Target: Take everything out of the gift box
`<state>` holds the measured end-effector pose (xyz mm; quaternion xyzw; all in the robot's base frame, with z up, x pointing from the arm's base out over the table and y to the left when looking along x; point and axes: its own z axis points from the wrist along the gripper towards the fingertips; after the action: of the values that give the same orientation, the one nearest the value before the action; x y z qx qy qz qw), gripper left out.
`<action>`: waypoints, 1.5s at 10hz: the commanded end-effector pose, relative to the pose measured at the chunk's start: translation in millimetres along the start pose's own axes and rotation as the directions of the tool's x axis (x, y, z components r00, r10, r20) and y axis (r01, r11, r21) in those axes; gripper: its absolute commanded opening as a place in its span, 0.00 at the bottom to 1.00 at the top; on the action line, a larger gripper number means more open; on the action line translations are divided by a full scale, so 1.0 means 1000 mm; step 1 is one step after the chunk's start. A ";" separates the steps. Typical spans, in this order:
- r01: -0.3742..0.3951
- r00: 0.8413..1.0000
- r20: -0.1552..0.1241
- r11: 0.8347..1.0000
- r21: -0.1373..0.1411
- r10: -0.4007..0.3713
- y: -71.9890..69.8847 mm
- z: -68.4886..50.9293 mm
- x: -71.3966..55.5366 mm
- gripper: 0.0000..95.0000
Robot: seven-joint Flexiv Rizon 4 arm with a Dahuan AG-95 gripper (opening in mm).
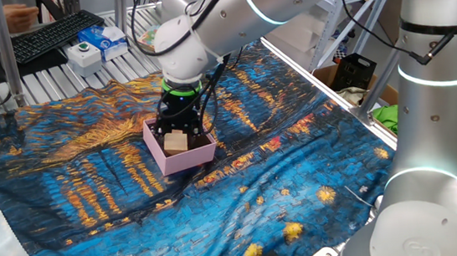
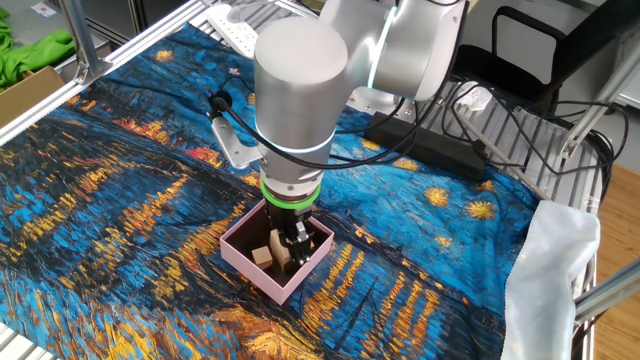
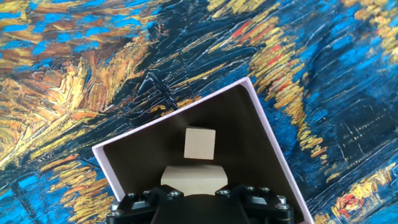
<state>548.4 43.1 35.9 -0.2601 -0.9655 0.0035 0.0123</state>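
The pink gift box (image 1: 183, 159) (image 2: 255, 268) lies on the painted blue and gold cloth, dark inside (image 3: 242, 137). Two pale wooden blocks are in it. The small cube (image 3: 199, 143) (image 2: 263, 257) sits toward the far side. The larger block (image 3: 193, 177) (image 1: 177, 142) (image 2: 281, 250) lies right under my hand. My gripper (image 1: 179, 126) (image 2: 293, 243) reaches straight down into the box with its fingers at the larger block. In the hand view only the gripper's black body (image 3: 199, 205) shows, and it hides the fingertips, so any contact with the block is unclear.
A keyboard (image 1: 56, 35), a blue-and-white carton (image 1: 107, 40) and a white device (image 1: 85, 53) sit beyond the cloth's far edge. Cables and a black power strip (image 2: 430, 150) lie on the metal frame. White plastic (image 2: 550, 260) hangs at one corner.
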 end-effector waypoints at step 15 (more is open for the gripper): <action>0.182 0.983 0.002 0.983 -0.008 -0.181 -0.001 -0.054 0.003 0.00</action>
<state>545.6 41.7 89.7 -0.1712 -0.9852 -0.0004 0.0088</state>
